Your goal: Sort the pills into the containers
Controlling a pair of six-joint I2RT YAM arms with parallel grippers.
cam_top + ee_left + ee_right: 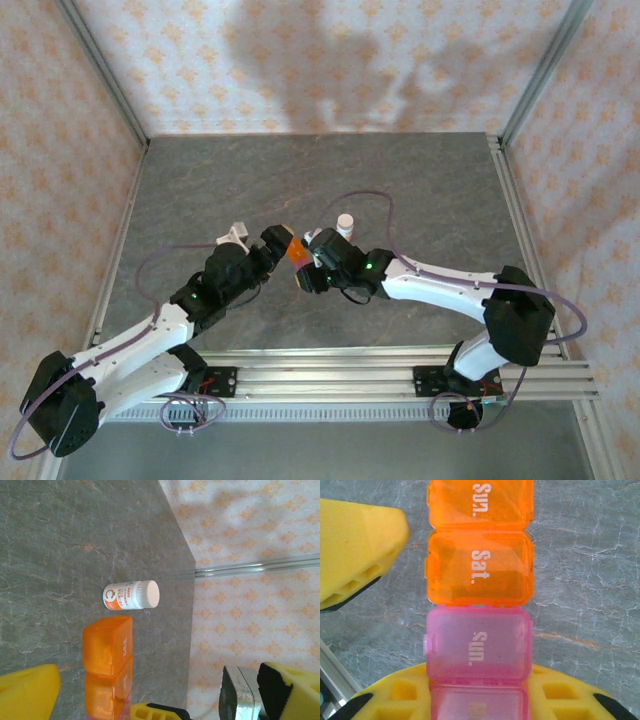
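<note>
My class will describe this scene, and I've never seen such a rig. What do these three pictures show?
These are two robot arms, the left arm and the right arm, bolted to a table. One picture looks down from above; the others come from a camera on each wrist. On the grey surface stands a white bottle. The strip of pill containers has orange cells at one end, pink at the other. The right fingers are shut on its pink end. The left fingers are open near the orange end, holding nothing.

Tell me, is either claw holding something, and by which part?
The right gripper grips the containers by their pink end; the left gripper is open, holding nothing.
</note>
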